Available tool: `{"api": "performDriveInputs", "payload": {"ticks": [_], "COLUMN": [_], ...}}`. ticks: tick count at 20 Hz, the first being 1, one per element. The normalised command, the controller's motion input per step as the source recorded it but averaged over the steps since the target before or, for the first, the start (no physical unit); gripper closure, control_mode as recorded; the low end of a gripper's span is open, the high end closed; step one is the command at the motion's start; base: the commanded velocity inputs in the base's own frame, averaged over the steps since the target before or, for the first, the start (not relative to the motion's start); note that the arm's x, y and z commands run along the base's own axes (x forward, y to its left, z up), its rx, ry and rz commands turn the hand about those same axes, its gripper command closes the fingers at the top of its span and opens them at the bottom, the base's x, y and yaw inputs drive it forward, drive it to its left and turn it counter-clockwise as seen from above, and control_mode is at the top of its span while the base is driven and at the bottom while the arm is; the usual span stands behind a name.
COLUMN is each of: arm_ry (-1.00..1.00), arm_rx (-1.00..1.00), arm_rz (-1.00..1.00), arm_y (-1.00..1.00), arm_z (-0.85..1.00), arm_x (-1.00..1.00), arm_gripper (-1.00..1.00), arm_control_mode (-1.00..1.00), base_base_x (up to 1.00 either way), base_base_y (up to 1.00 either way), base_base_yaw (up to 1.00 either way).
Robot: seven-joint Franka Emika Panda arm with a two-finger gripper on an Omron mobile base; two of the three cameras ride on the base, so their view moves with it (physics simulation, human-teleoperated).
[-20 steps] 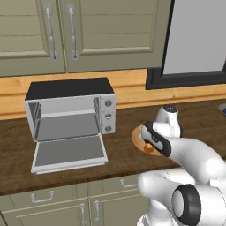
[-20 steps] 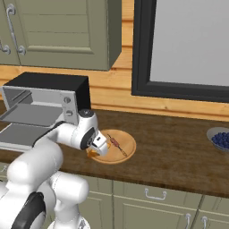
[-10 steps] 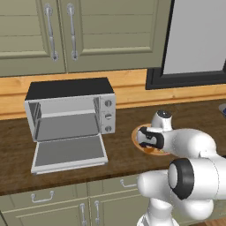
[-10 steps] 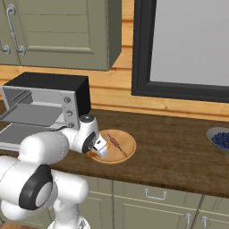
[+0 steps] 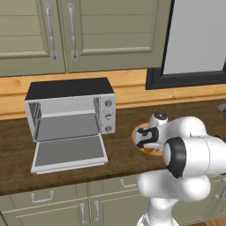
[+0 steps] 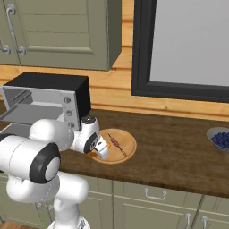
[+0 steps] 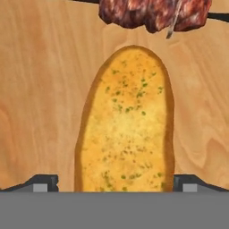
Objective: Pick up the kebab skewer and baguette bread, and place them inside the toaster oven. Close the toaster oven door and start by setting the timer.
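Note:
In the hand view, the golden baguette bread (image 7: 125,120) lies lengthwise on the round wooden plate (image 7: 40,89). My gripper (image 7: 116,181) is open just above it, one dark fingertip (image 7: 44,181) on each side of the loaf's near end. The kebab skewer (image 7: 152,13) lies crosswise beyond the loaf's far tip, and it also shows on the plate (image 6: 127,136) as a thin stick, the kebab skewer (image 6: 117,144). The gripper (image 5: 145,137) hangs over the plate's left part. The toaster oven (image 5: 70,110) stands to the left with its door (image 5: 68,152) dropped flat and its inside bare.
A bowl of blueberries (image 6: 220,138) sits at the counter's far right. Cabinet doors (image 5: 66,31) hang above the oven, and a dark-framed window (image 6: 188,44) is behind the plate. My own white elbow (image 5: 194,156) bulks over the counter's front edge.
The arm has folded forward and the hand has come down lower over the plate, closer to the baguette. The food and oven have not moved.

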Motion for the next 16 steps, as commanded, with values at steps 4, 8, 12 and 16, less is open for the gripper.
{"api": "performDriveInputs", "payload": {"ticks": [4, 8, 12, 16], "arm_ry": [0.02, 0.04, 0.03, -0.01], "arm_rx": [0.0, 0.0, 0.0, 0.0], "arm_rz": [-0.01, 0.0, 0.0, 0.04], "arm_y": [0.0, -0.01, -0.03, 0.0], "arm_z": [-0.2, -0.17, -0.29, 0.57], "arm_x": [0.12, 0.04, -0.12, -0.41], "arm_gripper": [-1.0, 1.0, 1.0, 1.0], "arm_control_mode": [-1.0, -1.0, -1.0, -1.0], "base_base_x": [0.0, 0.0, 0.0, 0.0], "base_base_y": [0.0, 0.0, 0.0, 0.0], "base_base_yaw": [0.0, 0.0, 0.0, 0.0]}}
